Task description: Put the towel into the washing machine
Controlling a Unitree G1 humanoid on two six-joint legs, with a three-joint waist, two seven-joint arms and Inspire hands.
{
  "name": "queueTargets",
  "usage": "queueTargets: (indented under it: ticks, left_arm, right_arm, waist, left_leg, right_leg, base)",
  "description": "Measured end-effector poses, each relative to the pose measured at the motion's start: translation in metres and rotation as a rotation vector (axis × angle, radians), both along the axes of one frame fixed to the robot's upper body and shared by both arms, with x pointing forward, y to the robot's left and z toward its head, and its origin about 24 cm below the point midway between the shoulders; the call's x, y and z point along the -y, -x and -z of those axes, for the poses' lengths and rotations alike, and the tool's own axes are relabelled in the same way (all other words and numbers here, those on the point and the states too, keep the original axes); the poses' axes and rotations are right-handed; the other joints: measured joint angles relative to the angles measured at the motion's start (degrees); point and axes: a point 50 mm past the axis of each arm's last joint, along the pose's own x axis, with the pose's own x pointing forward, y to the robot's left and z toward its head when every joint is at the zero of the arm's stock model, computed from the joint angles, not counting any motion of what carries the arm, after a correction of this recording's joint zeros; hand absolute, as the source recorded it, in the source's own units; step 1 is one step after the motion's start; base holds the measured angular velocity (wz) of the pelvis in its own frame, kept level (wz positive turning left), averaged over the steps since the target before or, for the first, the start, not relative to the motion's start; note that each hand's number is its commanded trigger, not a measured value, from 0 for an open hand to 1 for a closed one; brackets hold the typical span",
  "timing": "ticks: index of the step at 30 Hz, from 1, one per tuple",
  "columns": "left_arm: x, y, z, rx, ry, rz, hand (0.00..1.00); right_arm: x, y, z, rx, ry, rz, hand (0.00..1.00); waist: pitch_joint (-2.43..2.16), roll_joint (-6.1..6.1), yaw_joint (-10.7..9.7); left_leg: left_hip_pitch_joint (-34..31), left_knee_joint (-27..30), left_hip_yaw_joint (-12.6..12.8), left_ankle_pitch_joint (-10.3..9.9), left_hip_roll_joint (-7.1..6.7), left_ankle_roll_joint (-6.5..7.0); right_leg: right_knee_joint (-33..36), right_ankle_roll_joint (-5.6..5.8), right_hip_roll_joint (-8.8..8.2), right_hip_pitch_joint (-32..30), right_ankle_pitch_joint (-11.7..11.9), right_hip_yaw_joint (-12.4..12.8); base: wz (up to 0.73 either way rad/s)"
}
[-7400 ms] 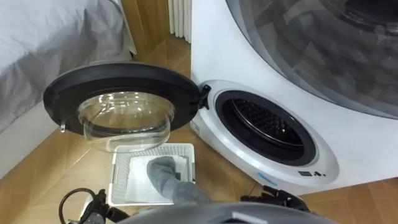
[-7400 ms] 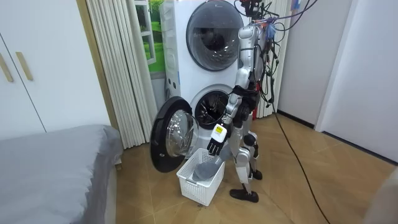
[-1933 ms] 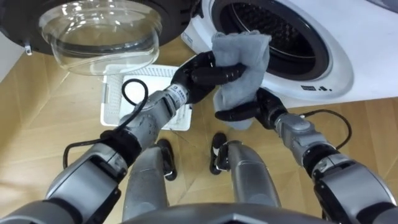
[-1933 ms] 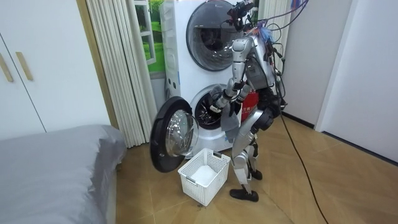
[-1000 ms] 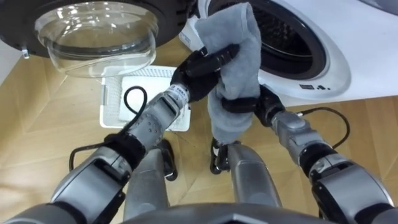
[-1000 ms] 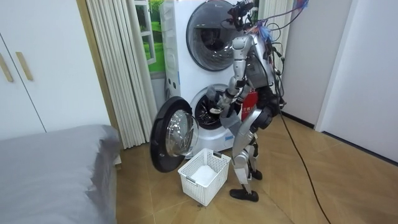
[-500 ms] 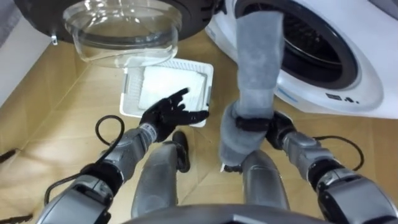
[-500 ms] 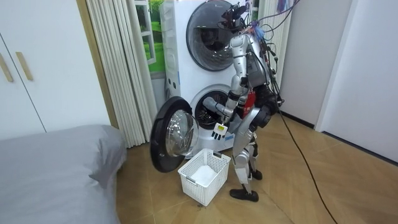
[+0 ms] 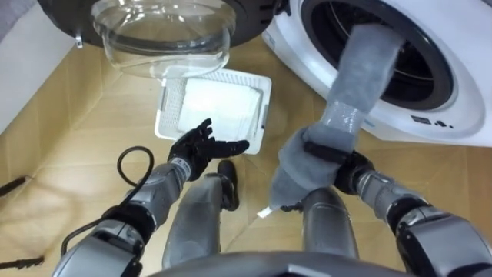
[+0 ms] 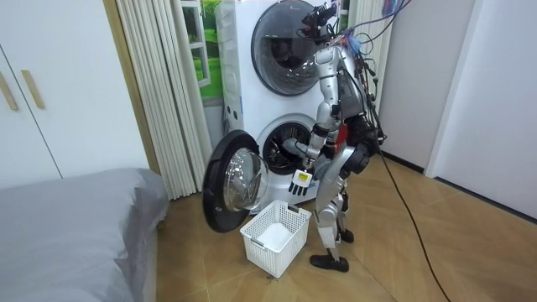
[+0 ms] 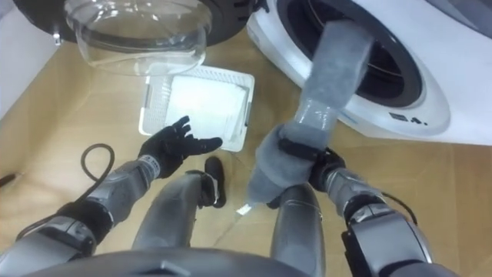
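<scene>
One towel [image 9: 357, 73], grey, roughly half delivered. Its upper end reaches over the rim of the washing machine [image 9: 453, 100] into the dark drum [image 9: 415, 73]; its lower end hangs bunched outside, below the opening.

Right hand [image 9: 329, 152]: fingers curled round the towel's middle, just below the rim. Left hand [image 9: 201, 145]: spread, holding nothing, above the floor [image 9: 69, 161] near the white basket [image 9: 166, 108].

Judgement: the towel is out of the basket and its top is fed in. Left to do: push the hanging end inside, then let go.

Room: the door [image 9: 161, 35] stands swung wide to the left, clear of the opening. The basket sits on the floor, well apart from the towel. The opening's lower rim may snag the bunched end.
</scene>
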Motion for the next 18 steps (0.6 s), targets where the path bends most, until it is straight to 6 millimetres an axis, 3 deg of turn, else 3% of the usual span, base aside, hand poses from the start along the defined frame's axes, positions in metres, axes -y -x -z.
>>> queueTargets:
  ticks: [4,8,14,16,18]
  left_arm:
    - [0.0,0.002,0.002,-0.029,-0.003,-0.006,0.0]
    - [0.001,-0.005,-0.001,-0.043,-0.019,-0.004,0.0]
    - [0.001,-0.018,-0.012,-0.008,-0.043,-0.029,0.0]
    - [-0.002,-0.02,-0.016,0.014,-0.062,-0.043,0.0]
    - [-0.003,-0.023,-0.02,0.033,-0.076,-0.044,0.0]
  right_arm:
    - [0.008,0.001,-0.001,0.0,-0.093,0.165,1.0]
    - [0.024,-0.012,-0.012,0.034,-0.158,0.327,1.0]
    - [0.036,-0.045,-0.037,0.099,-0.211,0.44,1.0]
    - [0.043,-0.063,-0.054,0.149,-0.228,0.483,1.0]
    - [0.05,-0.076,-0.068,0.197,-0.241,0.52,1.0]
  waist:
    - [0.01,0.05,0.2]
    - [0.03,0.08,-0.1]
    - [0.13,-0.32,-0.1]
    - [0.09,-1.09,-0.4]
    - [0.38,-1.98,-0.5]
  left_leg:
    - [-0.4,0.6,-0.1,0.0,-0.37,0.06]
    - [-0.9,0.9,-0.1,0.3,-1.28,0.48]
    - [-3.0,2.9,0.6,0.3,-1.84,1.03]
    - [-4.3,3.2,1.2,0.4,-2.29,1.26]
    - [-4.7,3.7,1.4,0.5,-2.68,1.42]
  right_leg:
    - [1.2,0.24,-0.49,-0.5,-0.2,-0.3]
    - [2.7,0.26,-1.88,-1.4,-0.8,-0.7]
    - [5.8,0.42,-3.21,-4.1,-1.6,0.2]
    - [7.4,0.37,-3.7,-6.3,-1.7,1.0]
    - [8.6,0.27,-4.33,-7.2,-1.9,1.2]
  base:
    - [0.03]
    - [0.09]
    - [0.06]
    - [-0.03]
    - [0.0]
